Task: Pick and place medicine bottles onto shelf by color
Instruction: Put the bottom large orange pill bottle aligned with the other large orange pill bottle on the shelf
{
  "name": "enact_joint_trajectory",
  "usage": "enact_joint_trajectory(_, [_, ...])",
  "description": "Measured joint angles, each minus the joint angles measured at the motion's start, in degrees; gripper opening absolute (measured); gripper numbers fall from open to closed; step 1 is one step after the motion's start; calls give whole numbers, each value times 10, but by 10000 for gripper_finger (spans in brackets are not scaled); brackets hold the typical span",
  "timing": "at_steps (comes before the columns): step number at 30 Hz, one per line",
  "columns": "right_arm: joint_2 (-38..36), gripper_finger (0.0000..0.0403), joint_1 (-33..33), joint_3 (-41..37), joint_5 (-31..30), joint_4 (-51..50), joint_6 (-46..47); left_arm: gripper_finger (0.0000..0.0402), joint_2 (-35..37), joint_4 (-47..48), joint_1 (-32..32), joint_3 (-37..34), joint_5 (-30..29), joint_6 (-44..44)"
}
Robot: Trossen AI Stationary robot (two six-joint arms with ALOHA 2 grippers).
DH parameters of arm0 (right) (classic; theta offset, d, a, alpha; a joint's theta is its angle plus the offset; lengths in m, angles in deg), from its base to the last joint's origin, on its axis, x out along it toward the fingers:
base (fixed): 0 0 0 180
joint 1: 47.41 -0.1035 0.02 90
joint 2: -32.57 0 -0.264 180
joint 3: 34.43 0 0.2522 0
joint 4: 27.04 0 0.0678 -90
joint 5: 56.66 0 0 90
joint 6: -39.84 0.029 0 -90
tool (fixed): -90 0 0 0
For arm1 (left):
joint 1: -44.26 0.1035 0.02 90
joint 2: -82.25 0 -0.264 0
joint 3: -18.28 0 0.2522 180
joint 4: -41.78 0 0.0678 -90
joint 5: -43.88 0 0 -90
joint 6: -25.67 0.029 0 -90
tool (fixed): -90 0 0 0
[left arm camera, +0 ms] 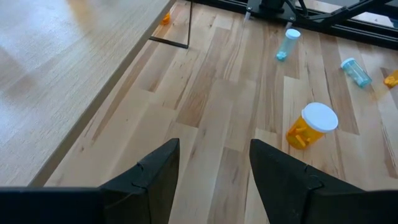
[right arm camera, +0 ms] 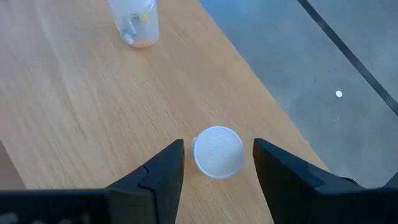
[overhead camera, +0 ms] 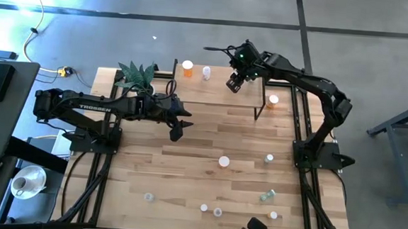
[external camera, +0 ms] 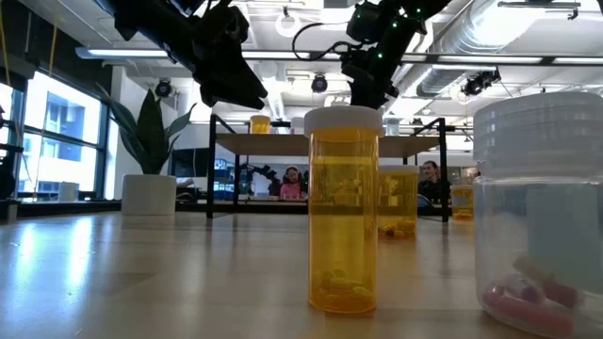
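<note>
The shelf (overhead camera: 212, 94) stands at the table's far middle. My right gripper (overhead camera: 234, 83) hovers over it, open and pointing steeply down. A white-capped bottle (right arm camera: 217, 151) stands upright on the shelf's board (right arm camera: 74, 112), near its edge. The bottle is between the two fingertips, with a gap on each side. A clear bottle (right arm camera: 134, 22) and an orange one (overhead camera: 186, 68) also stand on the shelf. My left gripper (overhead camera: 177, 130) hangs open above the table in front of the shelf, with nothing between its fingers (left arm camera: 155, 171). An orange bottle (left arm camera: 311, 124) sits on the table just beyond it.
Several more bottles are scattered over the table's near half (overhead camera: 224, 160) (overhead camera: 267, 195) (overhead camera: 217, 212). Another orange one (overhead camera: 273, 100) is at the shelf's right end. A potted plant (overhead camera: 137, 75) stands at the far left beside the shelf. Bare table lies between my left gripper and the near bottles.
</note>
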Motion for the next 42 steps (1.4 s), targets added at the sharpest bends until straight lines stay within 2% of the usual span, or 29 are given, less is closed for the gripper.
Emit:
enact_joint_trajectory(9, [-57, 184, -19, 1, 2, -7, 9, 186, 0, 15, 0, 0, 0, 2])
enact_joint_trajectory(23, [-109, 184, -131, 1, 4, -72, 11, 188, 0, 17, 0, 0, -3, 0])
enact_joint_trajectory(35, [-115, 184, -192, 1, -4, -96, 15, 251, 0, 17, 0, 0, -49, -48])
enact_joint_trajectory(38, [-126, 184, -200, 1, -5, -108, 20, 257, 0, 11, 0, 0, -40, -45])
enact_joint_trajectory(42, [-147, 184, -211, 1, -5, -113, 24, 255, -3, -5, -15, 0, 5, -44])
